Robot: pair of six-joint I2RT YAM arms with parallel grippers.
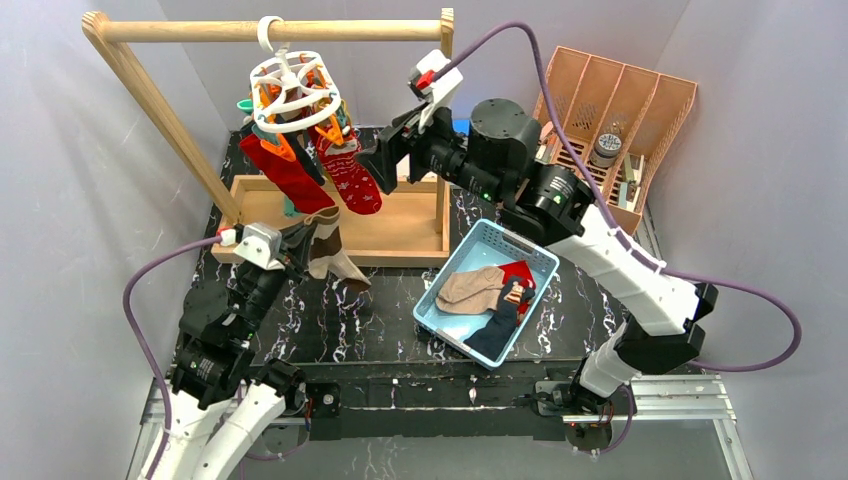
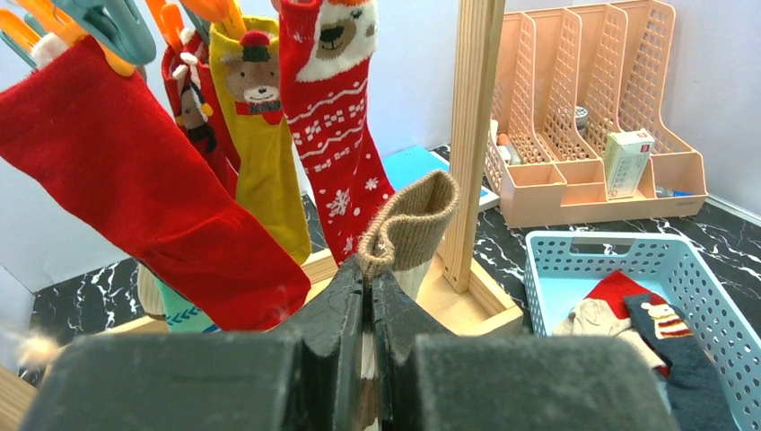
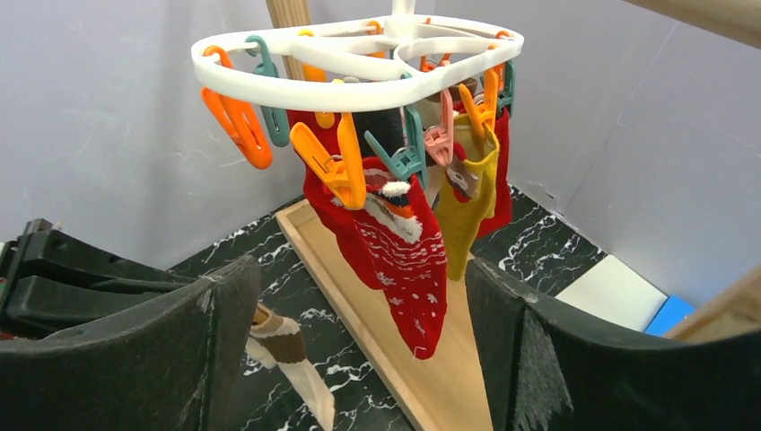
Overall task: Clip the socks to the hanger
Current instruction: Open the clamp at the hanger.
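Note:
The white ring hanger hangs from the wooden rail with orange and teal clips. Clipped to it are a plain red sock, a red patterned sock and a mustard sock. My left gripper is shut on the cuff of a tan sock, held up just below and in front of the hanging socks. My right gripper is open beside the hanger, with nothing between its fingers. More socks lie in the blue basket: tan, red and navy.
The light wooden rail frame stands on a wooden tray base at the back. A peach file organiser with small items sits at the back right. The black marble mat covers the table.

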